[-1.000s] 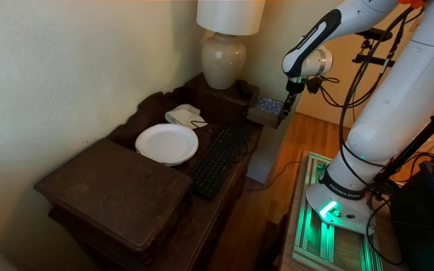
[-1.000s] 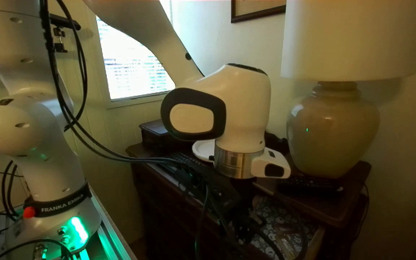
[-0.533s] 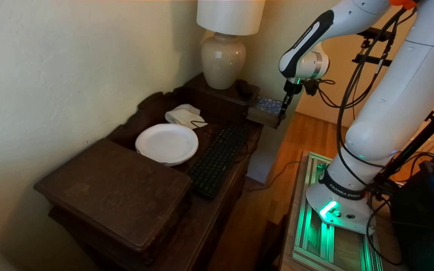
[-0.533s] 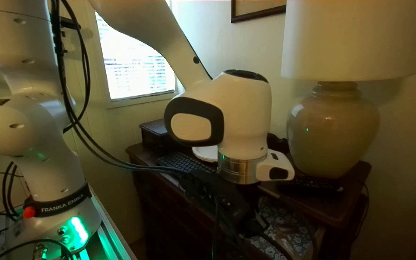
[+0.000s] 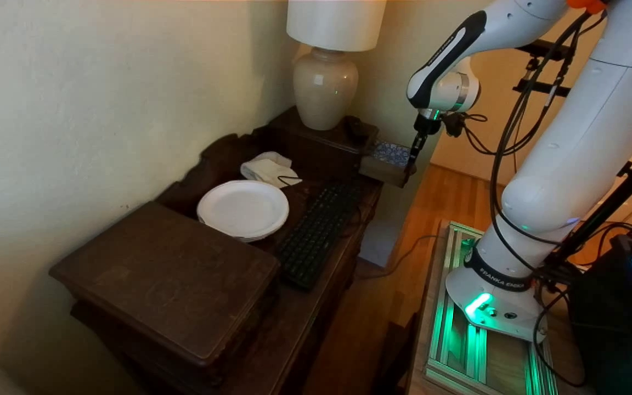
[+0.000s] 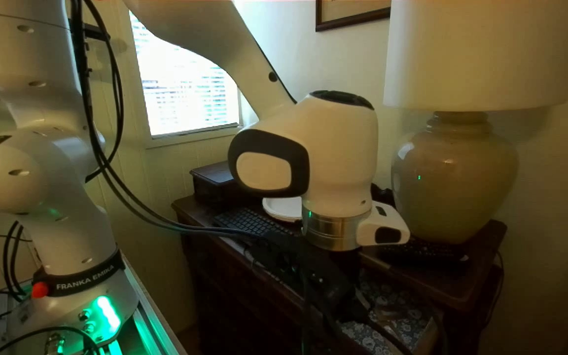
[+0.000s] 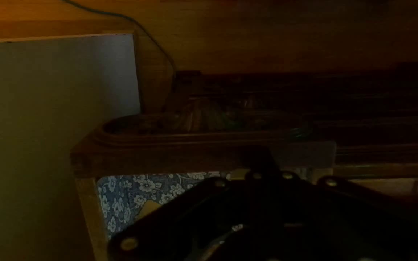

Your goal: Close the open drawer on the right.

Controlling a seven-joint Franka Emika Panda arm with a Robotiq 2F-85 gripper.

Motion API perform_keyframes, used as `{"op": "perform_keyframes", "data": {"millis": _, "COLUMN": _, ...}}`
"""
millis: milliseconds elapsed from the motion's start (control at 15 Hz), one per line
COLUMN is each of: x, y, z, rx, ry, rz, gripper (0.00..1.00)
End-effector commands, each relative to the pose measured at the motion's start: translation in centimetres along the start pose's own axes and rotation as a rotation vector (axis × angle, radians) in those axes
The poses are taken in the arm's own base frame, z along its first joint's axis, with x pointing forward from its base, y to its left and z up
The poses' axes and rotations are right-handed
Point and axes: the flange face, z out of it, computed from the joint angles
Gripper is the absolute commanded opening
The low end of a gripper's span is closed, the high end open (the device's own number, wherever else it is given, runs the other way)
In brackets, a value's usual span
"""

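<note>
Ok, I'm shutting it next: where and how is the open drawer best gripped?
On the drawer, probably the top edge of its front panel, from above, with the hand opened across it: the drawer is open on top, so both faces of the panel look reachable. For shutting, pushing the carved outer face may be enough.

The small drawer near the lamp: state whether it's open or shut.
Open. The drawer juts out from its housing, and its flowered lining shows in all views.
</note>
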Motion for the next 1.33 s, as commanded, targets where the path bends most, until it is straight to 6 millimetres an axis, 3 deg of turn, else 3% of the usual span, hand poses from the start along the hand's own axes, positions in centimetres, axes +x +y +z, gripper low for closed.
{"op": "perform_keyframes", "data": {"millis": 0, "x": -0.6, "y": 0.9, "z": -3.1, "rx": 0.037, "ry": -0.029, "rz": 0.032, "gripper": 0.02}}
{"op": "perform_keyframes", "data": {"millis": 467, "x": -1.2, "y": 1.7, "z": -4.1, "rx": 0.059, "ry": -0.213, "rz": 0.096, "gripper": 0.01}}
{"op": "perform_keyframes", "data": {"millis": 1067, "x": -0.6, "y": 2.0, "z": 0.0, "rx": 0.028, "ry": -0.215, "rz": 0.131, "gripper": 0.01}}
{"op": "perform_keyframes", "data": {"millis": 1133, "x": -0.8, "y": 1.7, "z": -1.2, "rx": 0.036, "ry": -0.214, "rz": 0.127, "gripper": 0.01}}
{"op": "perform_keyframes", "data": {"millis": 1267, "x": -0.7, "y": 1.7, "z": -0.3, "rx": 0.032, "ry": -0.222, "rz": 0.122, "gripper": 0.01}}
